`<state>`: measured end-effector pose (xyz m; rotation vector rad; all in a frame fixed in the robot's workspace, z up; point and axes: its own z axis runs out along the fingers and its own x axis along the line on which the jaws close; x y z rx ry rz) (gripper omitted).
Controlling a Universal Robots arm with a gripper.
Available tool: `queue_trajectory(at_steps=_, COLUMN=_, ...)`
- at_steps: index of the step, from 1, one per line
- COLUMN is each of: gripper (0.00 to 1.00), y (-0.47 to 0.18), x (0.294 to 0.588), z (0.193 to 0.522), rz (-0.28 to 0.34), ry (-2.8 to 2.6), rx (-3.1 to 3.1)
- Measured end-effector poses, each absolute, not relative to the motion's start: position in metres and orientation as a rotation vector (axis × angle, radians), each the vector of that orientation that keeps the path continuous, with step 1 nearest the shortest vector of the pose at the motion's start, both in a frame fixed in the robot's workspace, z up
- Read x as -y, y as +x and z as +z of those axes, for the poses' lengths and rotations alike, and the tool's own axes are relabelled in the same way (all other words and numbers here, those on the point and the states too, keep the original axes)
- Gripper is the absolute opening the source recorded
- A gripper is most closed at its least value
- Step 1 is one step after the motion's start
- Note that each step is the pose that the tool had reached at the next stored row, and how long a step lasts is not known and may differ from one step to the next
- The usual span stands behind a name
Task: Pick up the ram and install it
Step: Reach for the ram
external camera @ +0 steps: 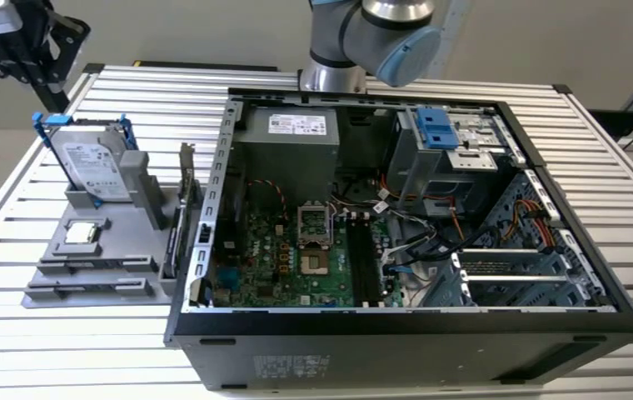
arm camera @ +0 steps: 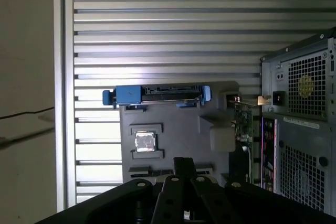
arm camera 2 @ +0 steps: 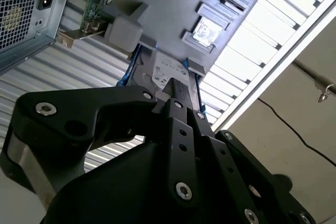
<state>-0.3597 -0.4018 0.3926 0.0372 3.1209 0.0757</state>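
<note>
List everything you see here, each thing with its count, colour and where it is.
computer case: one, black, open, on the table.
motherboard: one, green, inside the case.
power supply: one, grey, inside the case.
holder: one, grey, on the table, exterior view's left of the case.
hard drive: one, silver in a blue frame, upright in the holder.
processor chip: one, silver, flat in the holder.
card with metal bracket: one, green, upright between holder and case.
table: one, silver, slatted.
arm: one, grey and blue, beyond the case.
gripper: one, black, above the holder.
</note>
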Motion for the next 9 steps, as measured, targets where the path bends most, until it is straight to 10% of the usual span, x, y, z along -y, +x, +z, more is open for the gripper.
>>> queue_trajectory(at_steps=9, gripper=0.0, y=-0.3588, x=0.4036, z=0.3927, rz=0.076, ry=0.037, rx=-3.121)
